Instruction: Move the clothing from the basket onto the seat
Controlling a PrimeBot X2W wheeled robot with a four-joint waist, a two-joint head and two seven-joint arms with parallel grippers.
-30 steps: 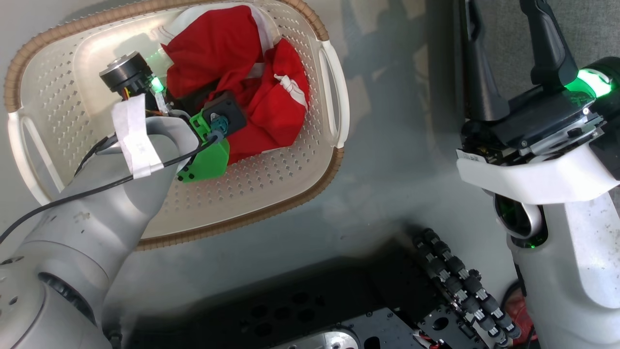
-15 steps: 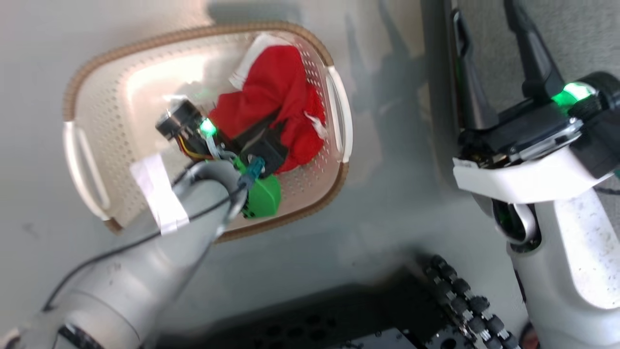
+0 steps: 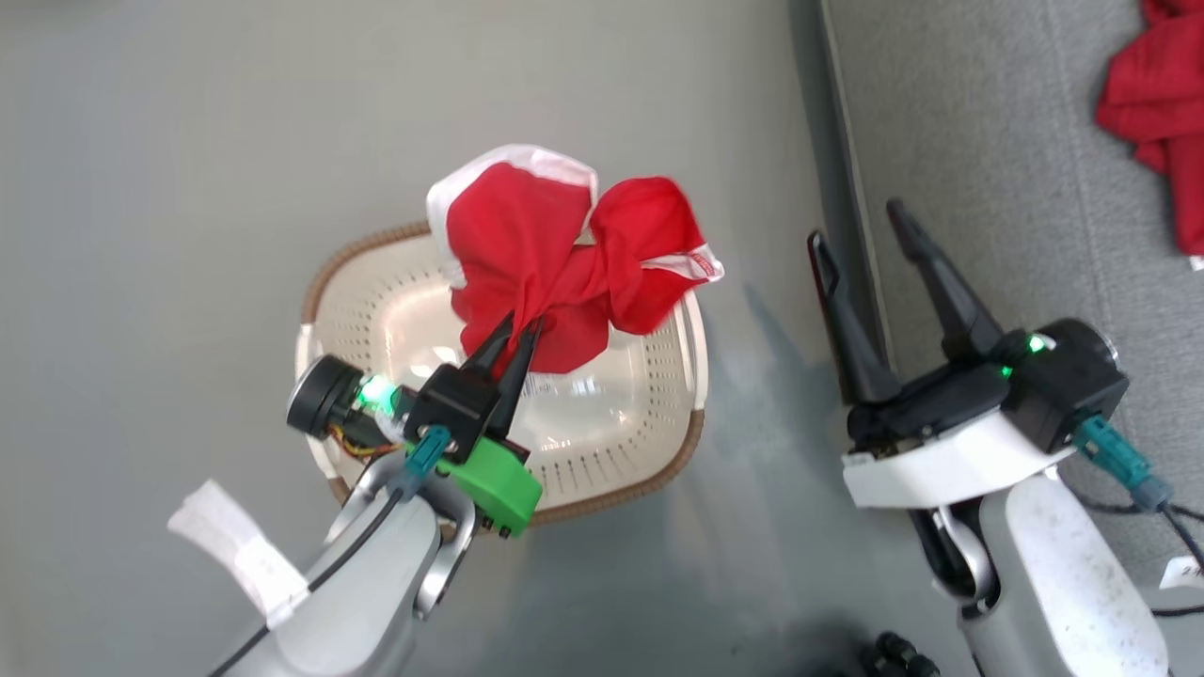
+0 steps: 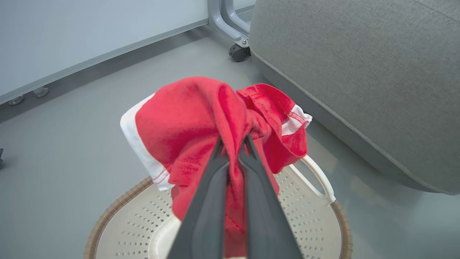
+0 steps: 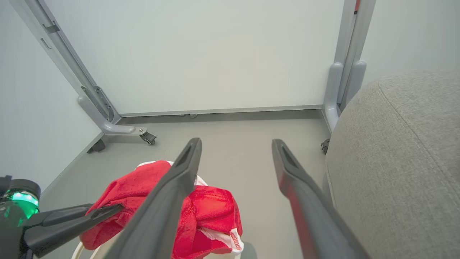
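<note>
while some clothing (image 3: 1152, 122) already lies on the seat (image 3: 988, 188), the left gripper (image 3: 523, 324) pinches another garment (image 3: 527, 244) above the seemingly empty basket (image 3: 649, 442); right gripper (image 3: 855, 221) spread.

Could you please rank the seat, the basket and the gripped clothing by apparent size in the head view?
1. seat, though cropped by the frame.
2. basket.
3. clothing in the left gripper; nearer the camera, so enlarged.
</note>
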